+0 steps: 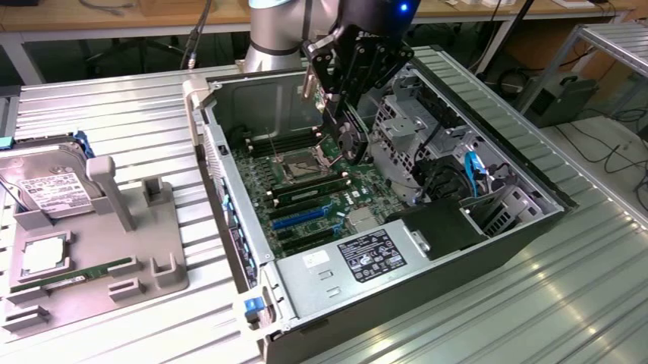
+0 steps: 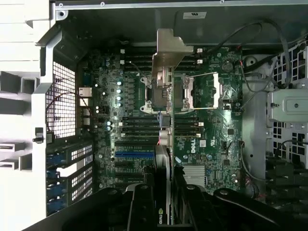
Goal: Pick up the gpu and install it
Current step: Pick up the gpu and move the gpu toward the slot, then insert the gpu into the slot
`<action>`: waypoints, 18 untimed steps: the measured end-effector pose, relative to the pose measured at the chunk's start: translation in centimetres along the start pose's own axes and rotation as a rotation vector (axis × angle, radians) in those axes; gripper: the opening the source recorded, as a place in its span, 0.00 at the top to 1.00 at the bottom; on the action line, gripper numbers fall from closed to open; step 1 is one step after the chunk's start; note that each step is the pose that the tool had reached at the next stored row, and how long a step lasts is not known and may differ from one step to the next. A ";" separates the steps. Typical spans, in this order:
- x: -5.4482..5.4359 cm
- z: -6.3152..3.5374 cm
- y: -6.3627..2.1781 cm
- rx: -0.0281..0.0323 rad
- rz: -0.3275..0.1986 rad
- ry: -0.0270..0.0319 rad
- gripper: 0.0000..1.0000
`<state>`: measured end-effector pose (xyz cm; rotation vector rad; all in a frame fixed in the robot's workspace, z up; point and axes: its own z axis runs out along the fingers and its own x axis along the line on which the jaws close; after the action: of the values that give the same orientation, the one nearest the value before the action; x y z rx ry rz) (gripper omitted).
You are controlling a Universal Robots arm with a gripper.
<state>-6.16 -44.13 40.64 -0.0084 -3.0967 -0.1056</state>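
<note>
— Which step is this?
— Carrying, I'd say: the pincer point(image 2: 163, 185) is clamped on the gpu point(image 2: 166, 53), which hangs edge-on above the motherboard point(image 1: 309, 201) at the exterior view's upper middle, not seated
— And what does seating call for?
— Probably squaring its edge over a slot point(image 2: 134, 154). The drive cage point(image 1: 405, 125) crowds one side, with freer room toward the exterior view's left

The gpu point(image 2: 164, 137), gripped by the end effector point(image 2: 163, 195), hangs edge-on over the motherboard point(image 2: 211, 139); silvery bracket point(image 2: 169, 50) at one end.
</note>
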 end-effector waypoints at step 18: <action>-0.1 0.00 0.00 0.0049 -0.113 0.0023 0.74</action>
<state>-6.04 -44.13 40.64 0.1673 -3.0939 -0.1017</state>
